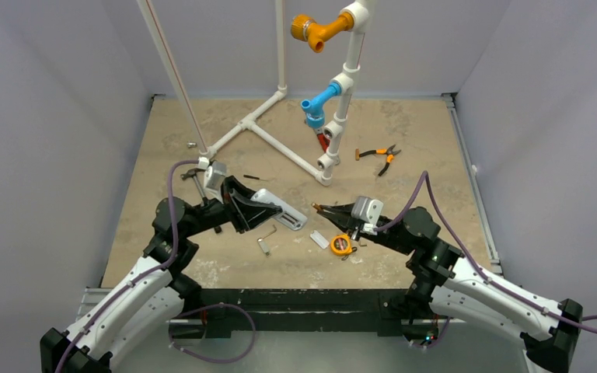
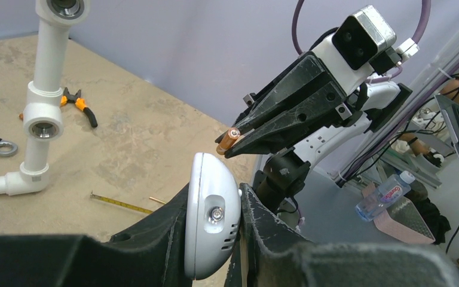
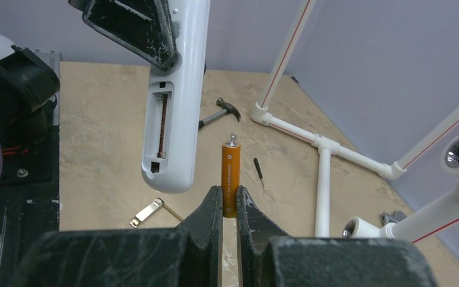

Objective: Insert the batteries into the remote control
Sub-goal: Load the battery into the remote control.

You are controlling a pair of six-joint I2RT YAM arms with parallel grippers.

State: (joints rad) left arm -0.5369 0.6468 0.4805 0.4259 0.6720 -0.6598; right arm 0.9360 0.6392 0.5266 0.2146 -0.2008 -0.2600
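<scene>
Left claw: the left gripper (image 1: 261, 205) is clenched across the slim white rectangular plastic remote control (image 1: 286, 214) and holds it in the air above the sandy-beige table (image 1: 435, 140).
Remote control: in the right wrist view its back faces the camera, and the long open battery bay (image 3: 162, 125) shows a metal spring strip inside.
Bay contents: the visible slot looks empty; any second slot is hidden by the bay's edge, so I cannot tell.
Right claw: the right gripper (image 3: 229, 197) is clamped on the lower end of one small orange-copper cylindrical battery (image 3: 230, 173).
Battery: it stands upright between the fingers with its nub end pointing away from the claw. It is just beside the remote's rounded end with a gap between them, not yet in the bay.
Other batteries: I cannot pick out any others for certain.
Cover: a small white flat plate (image 1: 320, 240) lies on the table beside a round yellow tape measure (image 1: 342, 244). It may be the bay's lid, though I cannot confirm that.
Done so far: the remote is lifted with its bay exposed, and one battery is picked up and brought close.
Left to do: line the battery up lengthwise with the slot, press it in against the spring, load any remaining battery, and probably refit the cover.
</scene>
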